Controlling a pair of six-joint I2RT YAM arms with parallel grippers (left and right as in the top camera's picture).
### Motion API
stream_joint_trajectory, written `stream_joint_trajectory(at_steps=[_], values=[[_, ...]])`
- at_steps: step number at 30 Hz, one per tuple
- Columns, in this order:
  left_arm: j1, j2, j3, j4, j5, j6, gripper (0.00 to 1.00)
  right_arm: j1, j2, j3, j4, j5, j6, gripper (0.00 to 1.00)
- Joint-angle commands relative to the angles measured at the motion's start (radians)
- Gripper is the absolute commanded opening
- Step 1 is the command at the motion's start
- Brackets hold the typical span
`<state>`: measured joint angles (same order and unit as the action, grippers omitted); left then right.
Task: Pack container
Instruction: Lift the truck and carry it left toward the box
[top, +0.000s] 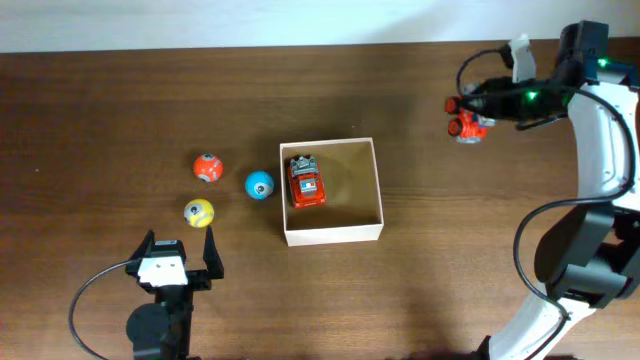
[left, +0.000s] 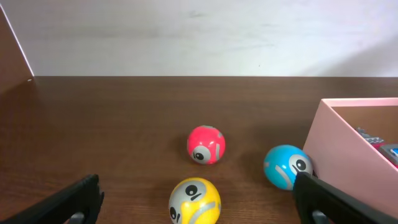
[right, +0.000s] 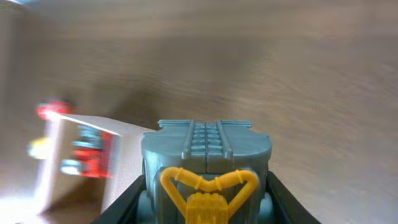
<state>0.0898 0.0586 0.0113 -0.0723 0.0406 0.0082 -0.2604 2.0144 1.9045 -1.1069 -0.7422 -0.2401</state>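
While its two fingers pressed against either side of a toy car (right: 205, 158), the right gripper (top: 466, 117) hung over the far right part of the table (top: 100, 100), well apart from the container (top: 331, 236). From the right wrist the car showed a grey engine block with yellow pipes between the dark fingers (right: 121, 202); the background there was blurred. The container sat near the middle of the table, a pale square box with a tan floor. A second car (top: 307, 183), red, lay against its left wall. Near the front left edge, the left gripper (top: 180, 252) stood with its fingers spread wide and nothing between them. A yellow ball (top: 198, 212) rested just ahead of it. Farther out were a red ball (top: 207, 168) and a blue ball (top: 259, 185), the blue one just beside the container's left wall.
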Motion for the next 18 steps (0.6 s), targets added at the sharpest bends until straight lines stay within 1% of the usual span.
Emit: stream_joint_trajectory(at_steps=[1,5,8,11,16,18], values=[[-0.003,-0.006,-0.002,-0.008,-0.003,0.019,0.99,0.02,-0.007,0.041,-0.004,-0.275,-0.007,0.39],[-0.003,-0.006,-0.002,-0.008,-0.003,0.019,0.99,0.069,-0.007,0.043,-0.004,-0.362,-0.007,0.39],[-0.003,-0.006,-0.002,-0.008,-0.003,0.019,0.99,0.122,-0.007,0.043,-0.003,-0.383,-0.007,0.39],[-0.003,-0.006,-0.002,-0.008,-0.003,0.019,0.99,0.207,-0.007,0.043,0.007,-0.417,-0.007,0.39],[-0.003,-0.006,-0.002,-0.008,-0.003,0.019,0.99,0.309,-0.007,0.045,0.015,-0.423,-0.007,0.39],[-0.003,-0.006,-0.002,-0.008,-0.003,0.019,0.99,0.348,-0.007,0.045,0.013,-0.38,-0.006,0.38]])
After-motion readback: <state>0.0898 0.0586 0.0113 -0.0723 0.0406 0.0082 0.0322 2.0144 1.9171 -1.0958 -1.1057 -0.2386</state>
